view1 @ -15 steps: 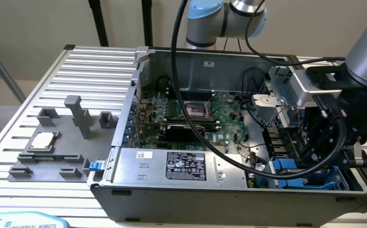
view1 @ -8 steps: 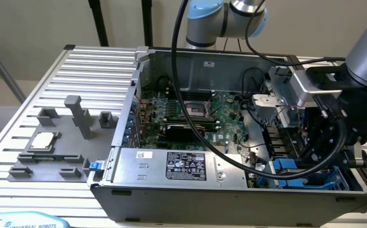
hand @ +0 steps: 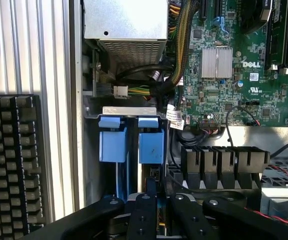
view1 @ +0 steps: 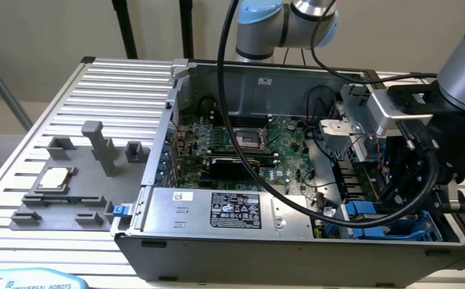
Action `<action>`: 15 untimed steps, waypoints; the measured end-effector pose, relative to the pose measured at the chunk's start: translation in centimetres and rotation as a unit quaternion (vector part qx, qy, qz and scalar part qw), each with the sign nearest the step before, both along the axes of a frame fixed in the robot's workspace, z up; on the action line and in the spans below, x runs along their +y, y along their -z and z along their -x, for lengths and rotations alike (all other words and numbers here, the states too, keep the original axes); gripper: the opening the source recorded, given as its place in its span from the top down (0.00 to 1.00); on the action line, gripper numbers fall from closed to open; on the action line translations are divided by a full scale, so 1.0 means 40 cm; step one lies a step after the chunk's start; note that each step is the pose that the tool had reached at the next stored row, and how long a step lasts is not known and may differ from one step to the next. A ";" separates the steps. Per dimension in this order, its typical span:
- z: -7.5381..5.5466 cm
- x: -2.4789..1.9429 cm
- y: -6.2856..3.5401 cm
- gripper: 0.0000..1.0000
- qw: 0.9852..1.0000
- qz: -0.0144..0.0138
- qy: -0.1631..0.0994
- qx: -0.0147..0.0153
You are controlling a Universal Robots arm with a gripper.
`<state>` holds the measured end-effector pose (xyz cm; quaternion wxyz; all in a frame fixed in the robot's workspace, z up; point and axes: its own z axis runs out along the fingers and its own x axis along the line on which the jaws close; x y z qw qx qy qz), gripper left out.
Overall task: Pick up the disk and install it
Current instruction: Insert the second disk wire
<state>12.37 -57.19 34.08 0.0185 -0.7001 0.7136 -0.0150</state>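
Note:
The disk stands on edge in the drive bay at the case's front corner, its bright blue carrier end facing the wrist camera. My gripper is directly over it, black fingers drawn close on the disk's thin edge. In the exterior view my arm reaches down into the exterior view's right end of the open computer case. There the blue carriers show beneath the wrist and its black cables; the fingers themselves are hidden behind them.
A second blue carrier sits beside the disk. Close around are the grey power supply, the motherboard, black cable bundles and connectors. A grey fixture with a CPU chip lies on the slatted table; a keyboard lies outside the case.

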 end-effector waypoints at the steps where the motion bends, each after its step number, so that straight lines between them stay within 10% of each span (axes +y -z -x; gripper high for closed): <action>1: 0.000 0.000 0.000 0.84 1.000 0.000 0.000 0.000; 15: 0.000 0.000 -0.008 0.84 1.000 0.000 0.012 0.000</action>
